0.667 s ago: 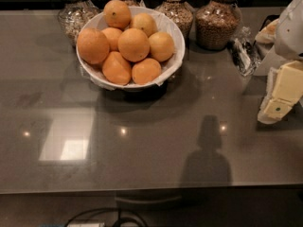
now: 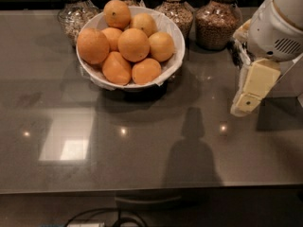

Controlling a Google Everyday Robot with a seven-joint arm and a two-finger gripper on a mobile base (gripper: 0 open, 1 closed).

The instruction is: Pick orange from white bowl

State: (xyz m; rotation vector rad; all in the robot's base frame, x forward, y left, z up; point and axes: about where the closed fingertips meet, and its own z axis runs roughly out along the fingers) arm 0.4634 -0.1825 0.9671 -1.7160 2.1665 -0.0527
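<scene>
1. The orange (image 2: 133, 45) is basically a ball, so there's no real long axis and no way it "points". No stem mark shows on the side facing up, so I can't tell which way it's turned.
2. It sits on top of the heap, about dead centre of the white bowl (image 2: 176, 44), touching its neighbours all round.
3. The bowl holds 8 oranges in total. The one at the far side (image 2: 117, 13) has a dark stem dot, and a paler, yellowish one (image 2: 142, 23) is just right of that. A crinkled white liner (image 2: 158, 82) peeks out around the rim.
4. The bowl stands on a glossy dark grey counter (image 2: 142, 150), towards the far left.
5. 4 glass jars (image 2: 217, 22) of grain line the far edge behind the bowl, upright. The 2 left ones are partly hidden by the bowl and fruit.
6. The gripper (image 2: 246, 102) hangs off the white arm (image 2: 277, 30) at the right, pointing down and tilted a bit left, just near of the rightmost jar. It's outside the bowl, holding nothing, and honestly I can't tell if it's open or closed.
7. So the orange lies well apart from the gripper, off to its left and a little farther back.
</scene>
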